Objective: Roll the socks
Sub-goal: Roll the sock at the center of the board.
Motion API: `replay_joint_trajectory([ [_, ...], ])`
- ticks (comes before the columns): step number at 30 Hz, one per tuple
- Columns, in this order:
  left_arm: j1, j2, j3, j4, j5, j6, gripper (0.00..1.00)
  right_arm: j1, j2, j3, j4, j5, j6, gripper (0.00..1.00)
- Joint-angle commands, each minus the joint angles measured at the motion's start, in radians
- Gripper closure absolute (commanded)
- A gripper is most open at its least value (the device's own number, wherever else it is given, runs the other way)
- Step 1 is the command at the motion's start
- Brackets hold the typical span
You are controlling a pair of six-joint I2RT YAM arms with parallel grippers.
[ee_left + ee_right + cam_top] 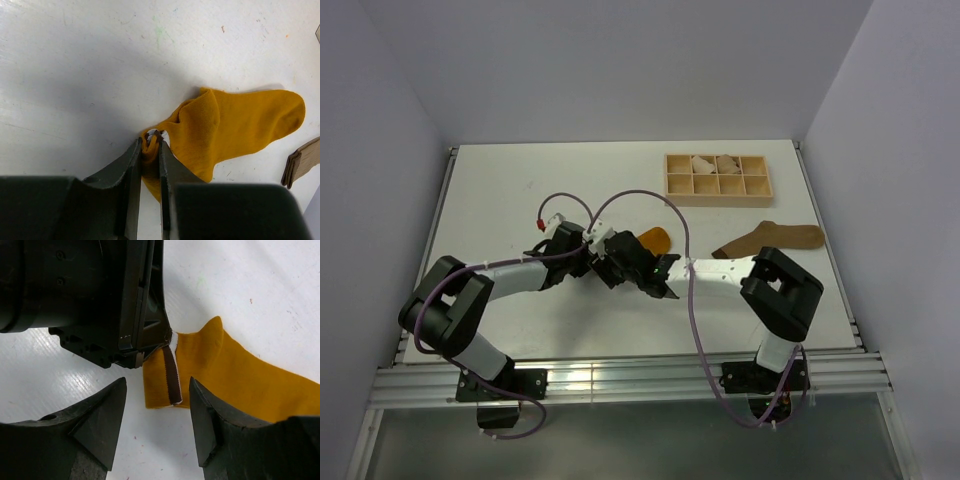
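left end effector (151,142) nearly closed, pinching the mustard sock (240,120) mid-worktop (520,180). right end effector (157,385) gapes empty around the striped cuff (171,375). rolling looks barely begun. next, the right must nip that cuff. tan sock (770,238) lies at three o'clock.

The left arm (515,271) and right arm (723,270) show white tubular links between black joint housings. A lilac cable (692,320) runs along each, with a red connector (542,221) near the left wrist. The left gripper (151,143) and right gripper (157,386) carry dark, wedge-shaped fingers.
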Motion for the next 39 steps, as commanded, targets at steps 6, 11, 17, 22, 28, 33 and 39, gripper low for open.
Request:
replay_joint_trajectory([
  [6, -0.012, 0.003, 0.028, -0.046, -0.014, 0.038, 0.94, 0.026, 0.062, -0.016, 0.063, -0.008, -0.053, 0.39],
  [11, -0.012, 0.000, 0.028, -0.047, -0.010, 0.036, 0.94, 0.038, 0.088, -0.036, 0.046, -0.011, -0.035, 0.42],
  [17, -0.012, 0.000, 0.013, -0.038, -0.002, 0.032, 0.93, 0.040, 0.084, -0.110, 0.111, -0.071, -0.027, 0.43],
  [22, -0.012, 0.009, 0.013, -0.037, 0.010, 0.023, 0.93, 0.040, 0.096, -0.144, 0.167, -0.043, -0.047, 0.43],
  [28, -0.012, 0.000, 0.019, -0.050, 0.015, 0.013, 0.93, 0.057, 0.148, -0.132, 0.164, 0.040, -0.062, 0.45],
  [33, -0.012, -0.011, 0.021, -0.052, 0.026, 0.003, 0.92, 0.081, 0.193, -0.101, 0.131, 0.127, -0.048, 0.58],
  [39, -0.012, -0.052, -0.021, -0.021, 0.022, -0.057, 0.74, 0.081, 0.170, -0.113, 0.097, 0.119, -0.001, 0.98],
])
